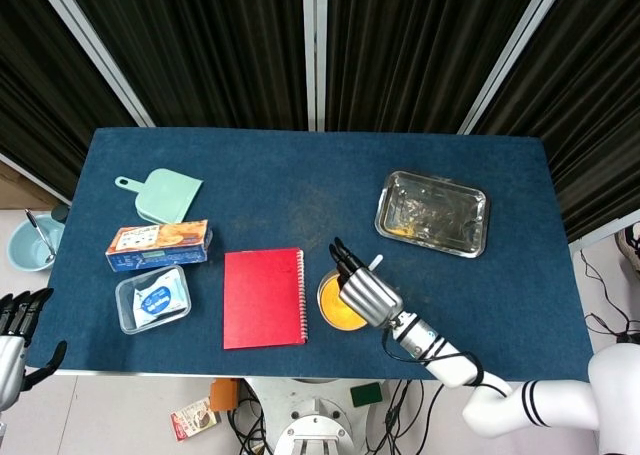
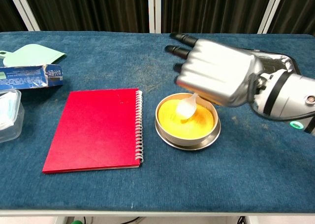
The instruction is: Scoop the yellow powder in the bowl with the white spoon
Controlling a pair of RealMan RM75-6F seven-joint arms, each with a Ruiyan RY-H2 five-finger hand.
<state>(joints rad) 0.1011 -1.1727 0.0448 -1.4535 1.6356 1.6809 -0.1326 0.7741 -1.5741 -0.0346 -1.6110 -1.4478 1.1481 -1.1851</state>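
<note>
A round metal bowl (image 2: 187,140) (image 1: 326,306) of yellow powder (image 2: 184,121) stands on the blue table just right of the red notebook. My right hand (image 2: 216,72) (image 1: 367,295) hovers over the bowl's far right side and holds the white spoon (image 2: 187,106). The spoon's bowl is tilted down onto the powder surface; its handle tip (image 1: 375,262) sticks out behind the hand in the head view. My left hand (image 1: 20,315) hangs off the table's front-left corner, fingers apart, holding nothing.
A red spiral notebook (image 2: 95,129) lies left of the bowl. A metal tray (image 1: 432,213) sits behind right. At the left are a snack box (image 1: 158,246), a clear container (image 1: 152,300) and a green dustpan (image 1: 165,194).
</note>
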